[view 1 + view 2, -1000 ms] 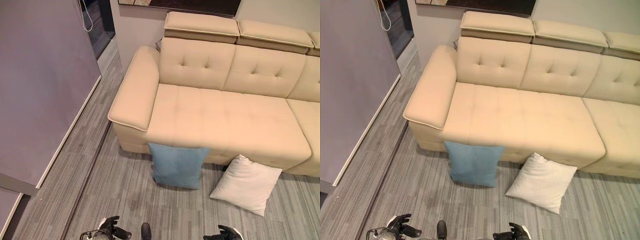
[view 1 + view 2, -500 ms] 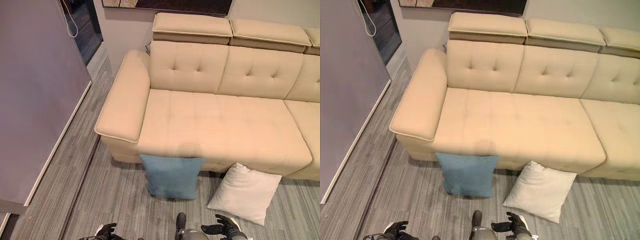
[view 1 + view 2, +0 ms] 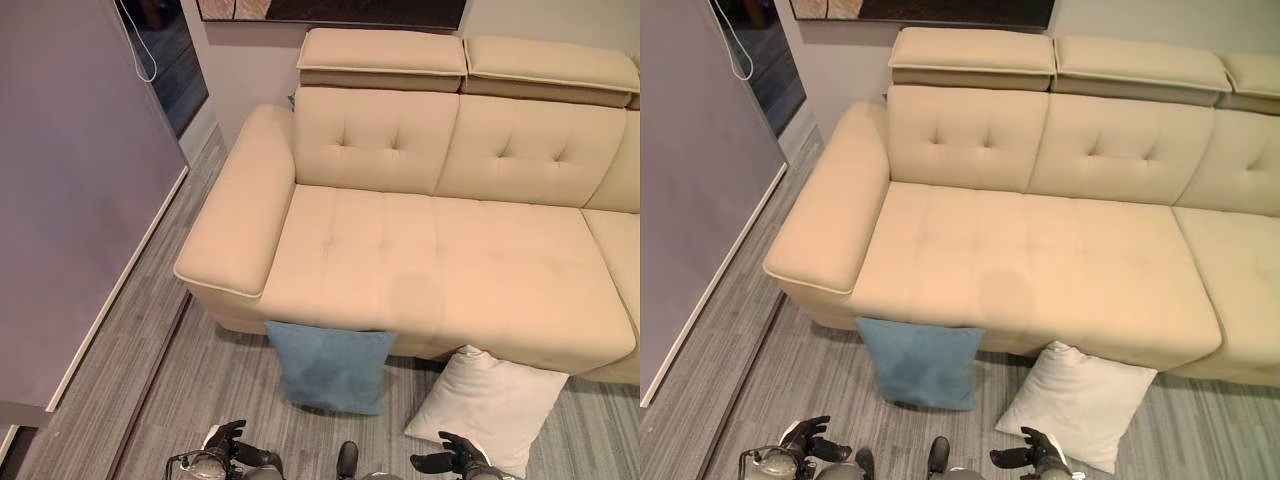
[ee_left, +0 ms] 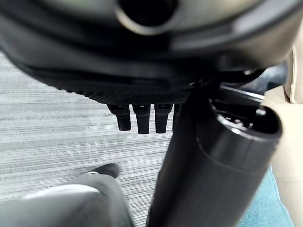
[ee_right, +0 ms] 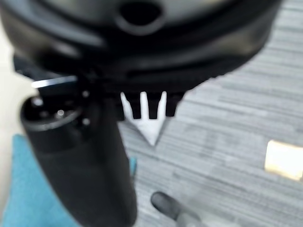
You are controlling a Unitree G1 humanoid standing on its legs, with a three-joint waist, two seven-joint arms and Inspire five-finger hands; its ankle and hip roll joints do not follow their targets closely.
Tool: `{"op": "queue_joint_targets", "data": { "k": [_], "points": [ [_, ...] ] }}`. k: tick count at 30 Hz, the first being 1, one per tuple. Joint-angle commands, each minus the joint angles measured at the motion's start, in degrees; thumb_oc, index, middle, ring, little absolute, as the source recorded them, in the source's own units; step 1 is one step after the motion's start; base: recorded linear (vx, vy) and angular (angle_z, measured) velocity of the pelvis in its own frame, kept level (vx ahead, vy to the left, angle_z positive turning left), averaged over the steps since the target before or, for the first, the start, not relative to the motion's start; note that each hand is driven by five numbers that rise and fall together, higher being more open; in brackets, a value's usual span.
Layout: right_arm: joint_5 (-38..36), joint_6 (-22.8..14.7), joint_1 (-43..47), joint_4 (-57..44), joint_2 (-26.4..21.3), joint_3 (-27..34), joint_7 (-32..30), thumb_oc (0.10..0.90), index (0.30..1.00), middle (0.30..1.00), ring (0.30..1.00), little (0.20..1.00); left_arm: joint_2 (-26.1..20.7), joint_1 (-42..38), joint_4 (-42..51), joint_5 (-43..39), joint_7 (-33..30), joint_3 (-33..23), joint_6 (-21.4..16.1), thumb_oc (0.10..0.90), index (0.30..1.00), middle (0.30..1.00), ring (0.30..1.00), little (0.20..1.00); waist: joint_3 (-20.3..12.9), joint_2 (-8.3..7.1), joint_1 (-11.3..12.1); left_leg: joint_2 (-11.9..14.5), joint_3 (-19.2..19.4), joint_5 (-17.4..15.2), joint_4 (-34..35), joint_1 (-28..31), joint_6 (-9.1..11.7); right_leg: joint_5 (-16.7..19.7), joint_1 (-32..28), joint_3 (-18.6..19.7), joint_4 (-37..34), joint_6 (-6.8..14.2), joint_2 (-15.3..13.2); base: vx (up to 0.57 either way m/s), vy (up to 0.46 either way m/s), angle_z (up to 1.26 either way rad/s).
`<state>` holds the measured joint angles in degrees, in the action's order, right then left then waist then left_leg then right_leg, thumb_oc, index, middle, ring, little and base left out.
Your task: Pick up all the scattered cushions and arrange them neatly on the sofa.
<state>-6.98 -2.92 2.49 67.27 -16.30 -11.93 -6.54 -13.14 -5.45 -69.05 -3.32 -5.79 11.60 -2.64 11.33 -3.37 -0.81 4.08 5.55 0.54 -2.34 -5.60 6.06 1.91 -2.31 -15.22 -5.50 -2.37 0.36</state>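
Sofa: beige, seat bare, no cushions on it. Floor: grey planks. White cushion lies on the floor, tilted, its upper edge against the sofa front. Blue cushion stands upright, leaning on the sofa front, just left of the white one. Both are ahead of the hands. Right hand: fingers loosely extended, holding nothing, near the white cushion's lower corner, so nearest to it. Left hand: relaxed, empty, below-left of the blue cushion, apart from it. Judgement: nothing picked up yet.

Camera nearer the sofa; both cushions unmoved, hands low as before.
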Motion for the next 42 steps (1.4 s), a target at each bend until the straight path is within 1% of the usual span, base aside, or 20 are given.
{"op": "queue_joint_targets", "data": {
  "k": [1,3,5,6,8,9,11,13,15,16,17,20,21,22,23,27,32,33,36,42],
  "points": [
    [-0.2,-2.0,0.4,-0.8,-2.0,0.0,-1.0,0.800,0.900,0.900,0.900,0.900,-1.0,0.6,-0.9,0.2,-1.3,1.1,-1.2,0.800,0.900,0.900,0.900,0.900,-0.4,0.27,0.6,-2.6,-1.1,-1.9,-4.2,0.3,-3.2,-6.8,-1.0,5.7,6.2,4.8,-2.0,0.10,0.076,-0.29],
    [0.2,-2.0,0.6,-1.5,-1.9,-0.3,-1.0,0.800,0.900,0.900,0.900,0.900,-1.2,0.8,-0.6,0.2,-1.3,0.9,-1.2,0.800,0.900,0.900,0.900,0.900,-0.6,0.24,0.7,-3.2,-1.2,-2.4,-3.8,0.7,-3.6,-7.0,-0.9,6.0,6.6,4.9,-2.3,0.09,0.097,-0.43],
    [0.1,-2.4,1.5,-3.8,-2.0,-0.6,-1.4,0.800,0.900,0.900,0.900,0.900,-1.8,0.4,0.6,-1.2,-1.7,0.3,-1.6,0.800,0.900,0.900,0.900,0.900,0.3,0.21,1.0,-3.5,-0.6,-3.2,-4.2,-0.2,-4.5,-7.6,1.4,6.6,9.4,5.4,-3.0,-0.02,0.106,-0.32],
    [0.0,-2.7,2.3,-4.8,-2.2,-0.8,-1.8,0.800,0.900,0.900,0.900,0.900,-2.2,-0.2,1.4,-2.0,-2.1,0.2,-1.9,0.800,0.900,0.900,0.900,0.900,1.1,0.17,1.0,-3.5,-0.5,-3.4,-5.0,-1.7,-4.7,-7.7,3.7,6.7,11.3,5.5,-3.3,-0.19,0.066,-0.05],
    [-0.3,-3.1,4.6,-7.1,-3.1,-1.3,-3.1,0.800,0.900,0.900,0.900,0.900,-3.1,-2.0,4.0,-4.8,-3.1,0.1,-2.9,0.800,0.900,0.900,0.900,0.900,3.6,0.12,0.9,-3.4,-0.2,-4.1,-8.9,-7.4,-5.2,-7.9,11.3,7.0,17.2,5.4,-4.0,-0.28,0.074,-0.05],
    [-0.7,-3.3,5.4,-7.9,-3.4,-1.3,-3.6,0.800,0.900,0.900,0.900,0.900,-3.6,-2.6,5.3,-6.1,-3.8,0.1,-3.5,0.800,0.900,0.900,0.900,0.900,4.5,0.10,0.8,-3.3,-0.1,-4.4,-10.5,-9.6,-5.4,-7.9,14.0,7.1,19.3,5.3,-4.3,-0.26,0.090,-0.03],
    [-1.7,-3.7,6.9,-10.1,-4.0,-0.9,-5.0,0.800,0.900,0.900,0.900,0.900,-4.5,-3.2,8.6,-8.6,-5.3,-0.1,-4.8,0.800,0.900,0.900,0.900,0.900,5.5,0.23,0.8,-3.3,0.3,-5.8,-14.0,-14.1,-6.1,-8.6,19.4,7.4,23.7,5.3,-5.0,-0.16,0.090,0.07],
    [-3.0,-4.5,8.4,-11.5,-4.4,-0.3,-6.5,0.800,0.900,0.900,0.900,0.900,-5.0,-4.0,11.2,-10.9,-6.9,-0.6,-6.0,0.800,0.900,0.900,0.900,0.900,6.1,0.41,0.8,-3.4,0.5,-6.3,-16.6,-18.2,-6.5,-8.7,24.0,7.5,26.7,5.4,-5.8,-0.09,0.060,0.03],
    [-4.4,-5.2,10.3,-12.9,-4.8,0.3,-8.0,0.800,0.900,0.900,0.900,0.900,-5.4,-5.6,13.3,-13.0,-8.3,-0.8,-7.1,0.800,0.900,0.900,0.900,0.900,6.8,0.61,0.7,-3.4,0.9,-6.7,-19.2,-22.5,-6.7,-8.7,28.3,7.4,28.8,5.2,-6.5,-0.06,0.036,-0.04],
    [-5.8,-6.1,11.4,-13.4,-4.7,0.7,-8.8,0.800,0.900,0.900,0.900,0.900,-5.5,-6.4,14.3,-13.8,-9.3,-0.8,-7.7,0.800,0.900,0.900,0.900,0.900,7.0,0.72,0.6,-3.4,0.6,-8.5,-20.4,-23.7,-6.4,-10.3,29.7,7.8,30.3,5.6,-6.7,-0.04,0.022,-0.06],
    [-7.1,-6.7,12.5,-13.8,-4.7,1.3,-9.6,0.800,0.900,0.900,0.900,0.900,-5.6,-7.6,15.1,-14.6,-10.2,-0.7,-8.3,0.800,0.900,0.900,0.900,0.900,6.9,0.82,0.6,-3.2,0.8,-8.7,-21.4,-26.1,-6.4,-10.4,32.1,7.9,31.0,5.5,-6.9,-0.04,0.018,-0.03],
    [-9.4,-8.2,15.9,-15.3,-5.2,2.4,-11.6,0.800,0.900,0.900,0.900,0.900,-5.5,-11.4,15.9,-16.1,-11.4,-0.1,-9.0,0.800,0.900,0.900,0.900,0.900,6.6,1.35,0.4,-2.9,0.9,-8.3,-22.6,-32.4,-6.4,-10.3,38.6,7.7,32.5,5.5,-7.6,-0.10,0.000,-0.03],
    [-9.4,-8.2,16.0,-15.3,-5.2,2.4,-11.6,0.800,0.900,0.900,0.900,0.900,-5.5,-11.4,15.8,-16.1,-11.4,-0.1,-9.0,0.800,0.900,0.900,0.900,0.900,6.4,1.37,0.3,-2.9,0.8,-8.3,-22.6,-32.7,-6.4,-10.3,38.9,7.7,32.6,5.5,-7.6,-0.07,-0.004,-0.01],
    [-9.9,-8.7,17.3,-15.7,-5.3,2.6,-12.5,0.800,0.900,0.900,0.900,0.900,-5.6,-13.0,16.2,-16.4,-12.0,0.4,-9.5,0.800,0.900,0.900,0.900,0.900,6.2,1.71,0.2,-2.8,0.7,-8.2,-23.0,-34.9,-6.4,-10.1,41.2,7.7,33.2,5.6,-7.9,-0.10,0.007,0.01],
    [-9.6,-9.3,19.7,-16.4,-5.8,2.6,-14.3,0.800,0.900,0.900,0.900,0.900,-5.6,-15.4,17.3,-16.8,-12.9,1.0,-9.9,0.800,0.900,0.900,0.900,0.900,6.2,2.11,-0.1,-2.7,0.6,-7.8,-23.8,-38.9,-6.4,-10.0,45.2,7.9,34.1,5.6,-8.1,-0.12,0.003,0.02],
    [-9.4,-10.9,24.7,-18.1,-6.5,2.8,-17.8,0.800,0.900,0.900,0.900,0.900,-6.0,-20.4,18.6,-18.0,-14.7,1.9,-11.0,0.800,0.900,0.900,0.900,0.900,5.5,2.92,-0.4,-2.6,0.1,-7.1,-25.2,-46.4,-6.6,-9.6,53.0,8.4,36.1,5.5,-8.5,-0.08,-0.008,0.01],
    [-9.4,-12.0,30.7,-18.8,-7.5,1.8,-19.6,0.800,0.900,0.900,0.900,0.900,-6.3,-25.9,18.8,-17.7,-15.8,3.7,-11.4,0.800,0.900,0.900,0.900,0.900,5.3,3.29,-0.6,-2.3,-0.6,-6.2,-25.3,-52.9,-6.7,-9.0,60.0,8.6,37.2,5.8,-8.9,-0.02,-0.015,0.00],
    [-9.4,-12.0,30.8,-18.7,-7.5,1.8,-19.6,0.800,0.900,0.900,0.900,0.900,-6.3,-26.0,18.8,-17.7,-15.8,3.7,-11.4,0.800,0.900,0.900,0.900,0.900,5.2,3.30,-0.6,-2.3,-0.6,-6.2,-25.4,-53.2,-6.7,-9.0,60.2,8.6,37.2,5.8,-8.9,-0.02,-0.029,0.03],
    [-9.9,-12.8,35.7,-19.3,-9.2,0.3,-20.0,0.800,0.900,0.900,0.900,0.900,-7.0,-31.0,18.8,-17.7,-16.7,5.3,-11.9,0.800,0.900,0.900,0.900,0.900,5.1,3.50,-0.8,-2.2,-1.2,-5.4,-25.4,-57.8,-6.6,-8.7,65.1,9.1,38.2,6.1,-9.1,-0.02,-0.044,0.05],
    [-10.2,-13.7,40.8,-20.4,-10.2,-1.8,-20.7,0.800,0.900,0.900,0.900,0.900,-8.1,-35.8,19.1,-16.8,-17.8,7.2,-12.2,0.800,0.900,0.900,0.900,0.900,5.1,3.80,-0.9,-2.2,-1.5,-4.8,-27.0,-63.0,-6.4,-8.8,70.4,9.2,40.6,6.2,-9.2,-0.02,-0.030,0.05]
  ]
}}
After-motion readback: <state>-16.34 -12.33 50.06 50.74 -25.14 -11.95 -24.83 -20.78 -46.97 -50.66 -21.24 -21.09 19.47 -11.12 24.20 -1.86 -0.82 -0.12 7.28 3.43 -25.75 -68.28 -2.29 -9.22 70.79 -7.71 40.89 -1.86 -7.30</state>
